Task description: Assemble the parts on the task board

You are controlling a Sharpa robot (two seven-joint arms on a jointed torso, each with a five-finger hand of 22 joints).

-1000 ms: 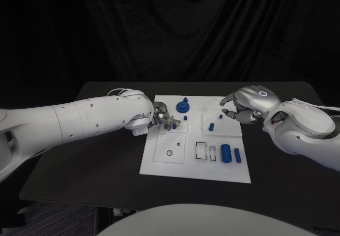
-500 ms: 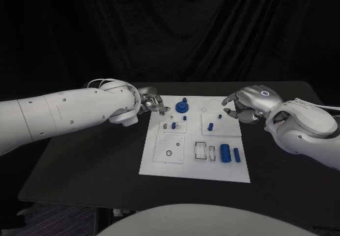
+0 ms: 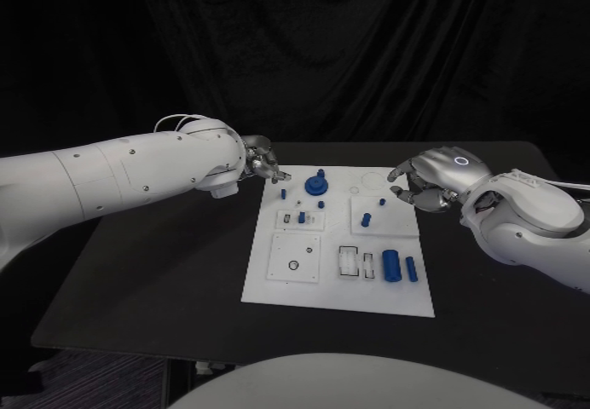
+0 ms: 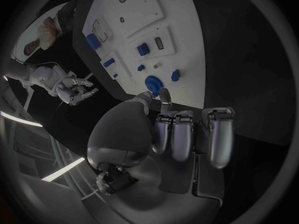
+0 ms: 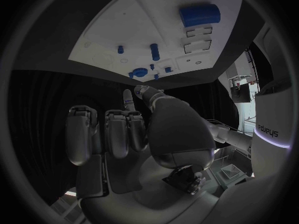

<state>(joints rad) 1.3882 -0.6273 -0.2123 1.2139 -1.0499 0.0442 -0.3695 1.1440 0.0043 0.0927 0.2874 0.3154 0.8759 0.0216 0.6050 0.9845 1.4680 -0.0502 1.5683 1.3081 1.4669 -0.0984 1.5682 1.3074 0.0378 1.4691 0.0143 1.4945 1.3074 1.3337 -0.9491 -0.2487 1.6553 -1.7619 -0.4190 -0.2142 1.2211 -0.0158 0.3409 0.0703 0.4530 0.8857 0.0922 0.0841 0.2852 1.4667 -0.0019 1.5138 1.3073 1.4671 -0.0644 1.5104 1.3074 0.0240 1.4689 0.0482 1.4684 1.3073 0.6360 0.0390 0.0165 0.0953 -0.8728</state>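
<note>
**Both hands off the board, parts resting on it**

Your left hand (image 3: 262, 162) sits just off the far left corner of the white board (image 3: 278, 290), above the black worktop (image 3: 147, 281). Its fingers are curled in toward the palm, and the wrist view shows nothing between them (image 4: 181, 134). It touches neither the board nor any part.

Your right hand (image 3: 426, 181) hangs at the board's far right edge, near the corner. Its fingers are curled too, and its own wrist view shows the fingers (image 5: 115, 132) folded against the palm with nothing held.

The board lies in the middle of the worktop, its long side running away from you. On it you can see these blue parts:

- A round knob-like piece (image 3: 317, 182) stands near the far edge, between the two hands and closer to the left one.
- A small peg (image 3: 283, 193) lies just left of the knob, and another small one (image 3: 322, 204) just in front of it.
- A short piece (image 3: 300, 218) stands in the left-centre panel.
- An upright pin (image 3: 367, 221) stands in the right-centre panel, with a tiny piece (image 3: 383, 202) beyond it, close to your right hand.
- A thick cylinder (image 3: 392, 265) lies on the near right part of the board, with a thinner rod (image 3: 412, 269) just beside it on the right, both lengthwise along the board.

Left of the cylinder are two rectangular slots (image 3: 350, 260), and further left a small round ring mark (image 3: 294, 264).
</note>
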